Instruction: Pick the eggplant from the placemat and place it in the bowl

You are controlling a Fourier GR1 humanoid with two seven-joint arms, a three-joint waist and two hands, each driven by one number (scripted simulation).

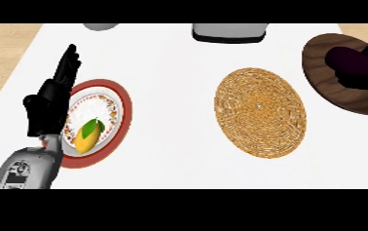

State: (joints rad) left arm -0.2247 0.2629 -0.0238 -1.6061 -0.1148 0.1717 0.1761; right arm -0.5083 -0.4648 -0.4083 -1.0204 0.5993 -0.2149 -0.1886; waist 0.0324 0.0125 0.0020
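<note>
The dark purple eggplant is in my right hand, over the brown wooden bowl at the right edge of the head view, partly cut off by the frame. The round woven placemat sits right of centre with nothing on it. My left hand rests open at the left, fingers pointing up, over the edge of a red-rimmed plate. My right hand's black fingers show at the right edge.
The red-rimmed plate at the left holds a yellow mango with a green leaf. A grey appliance and a grey round object stand at the counter's far edge. Wooden floor shows beyond the counter's left side.
</note>
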